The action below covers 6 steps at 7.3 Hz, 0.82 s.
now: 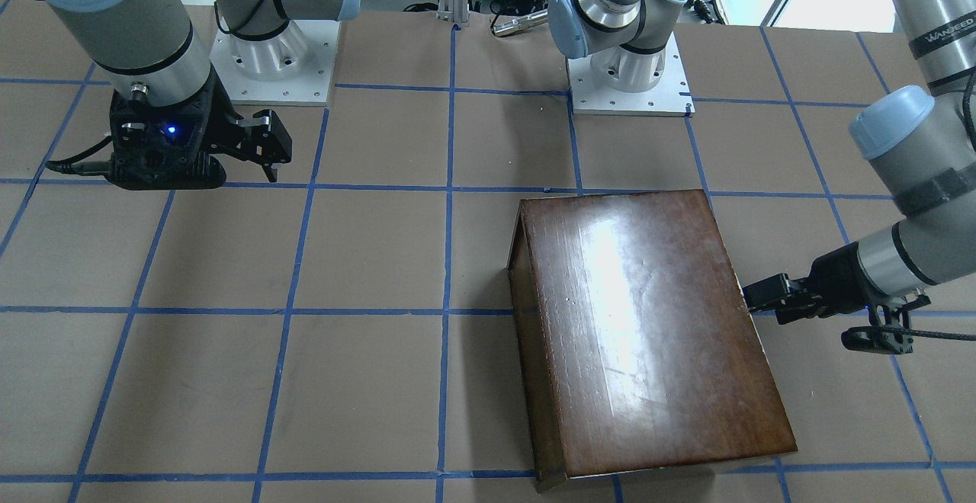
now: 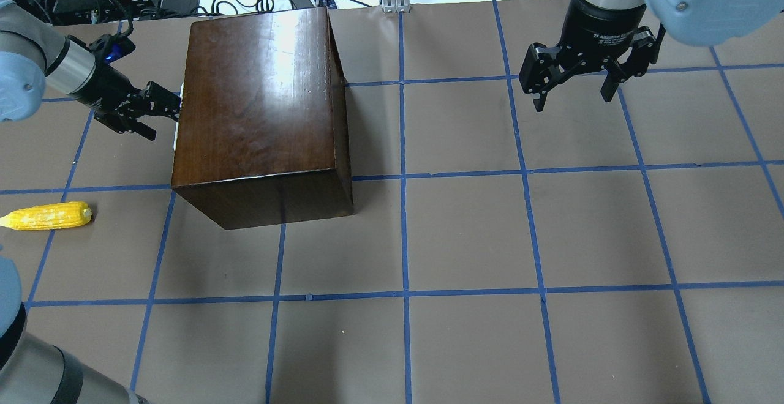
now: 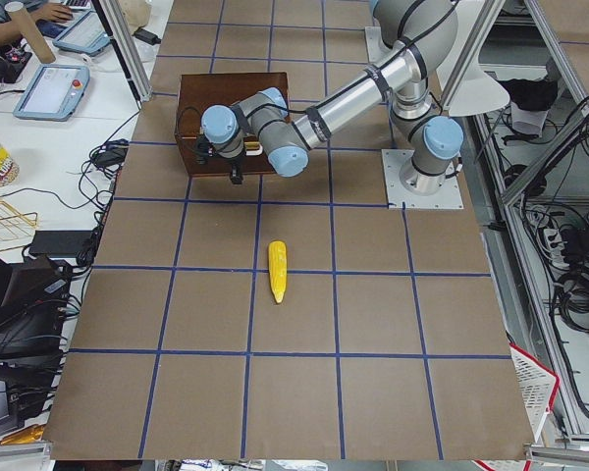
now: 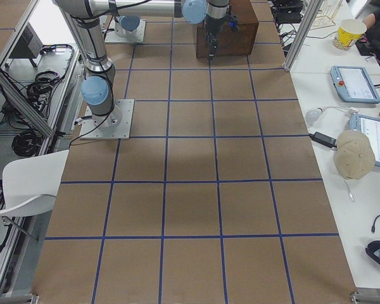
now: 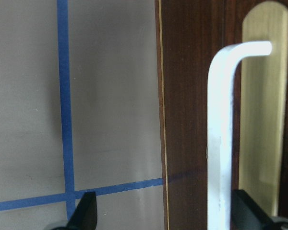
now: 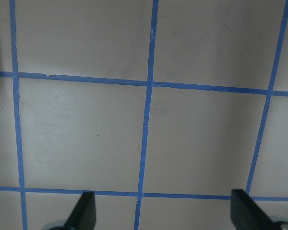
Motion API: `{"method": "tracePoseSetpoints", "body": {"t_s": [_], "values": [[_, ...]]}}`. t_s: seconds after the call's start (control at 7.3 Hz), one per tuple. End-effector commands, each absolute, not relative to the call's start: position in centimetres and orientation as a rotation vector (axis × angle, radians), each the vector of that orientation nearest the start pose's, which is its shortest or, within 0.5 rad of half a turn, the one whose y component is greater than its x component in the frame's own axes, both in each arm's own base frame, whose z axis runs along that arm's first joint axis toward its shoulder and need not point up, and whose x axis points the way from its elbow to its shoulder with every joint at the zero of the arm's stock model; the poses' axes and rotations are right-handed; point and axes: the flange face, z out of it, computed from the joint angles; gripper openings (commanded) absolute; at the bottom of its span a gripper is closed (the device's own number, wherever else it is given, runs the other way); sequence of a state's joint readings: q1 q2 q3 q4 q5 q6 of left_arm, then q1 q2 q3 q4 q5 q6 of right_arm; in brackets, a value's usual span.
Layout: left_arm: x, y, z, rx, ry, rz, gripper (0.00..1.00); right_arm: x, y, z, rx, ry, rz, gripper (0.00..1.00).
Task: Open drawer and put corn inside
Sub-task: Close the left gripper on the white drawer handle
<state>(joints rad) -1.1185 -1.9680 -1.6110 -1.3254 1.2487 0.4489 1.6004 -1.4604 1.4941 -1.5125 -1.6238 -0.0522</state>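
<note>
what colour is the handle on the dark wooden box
White bar handle on a gold backplate; left wrist view best.

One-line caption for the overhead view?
Left gripper open beside the box; corn lies nearby; right gripper open, far off.

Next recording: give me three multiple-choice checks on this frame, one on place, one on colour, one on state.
1. The corn lies: A on the table; B on a plate; C in a bowl.
2. The drawer handle is: A black; B white; C red.
3. The right gripper is: A shut on the corn; B shut on the handle; C open.
Answers: A, it lies on bare tabletop; B, the left wrist view shows a white bar; C, its fingers stand apart over the table.
</note>
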Motion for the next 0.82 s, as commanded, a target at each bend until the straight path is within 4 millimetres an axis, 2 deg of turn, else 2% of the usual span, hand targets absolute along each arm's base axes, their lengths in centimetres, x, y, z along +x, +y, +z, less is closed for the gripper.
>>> {"method": "tracePoseSetpoints", "body": {"t_s": [0.0, 0.68], "values": [[11.46, -61.26, 27.17, -0.065, 3.515, 0.068, 1.00, 14.33, -52.44, 46.41, -0.134, 3.188, 0.148, 1.00], [11.65, -61.29, 27.10, -0.073, 3.497, 0.071, 1.00, 14.43, -52.48, 46.35, -0.136, 3.186, 0.148, 1.00]]}}
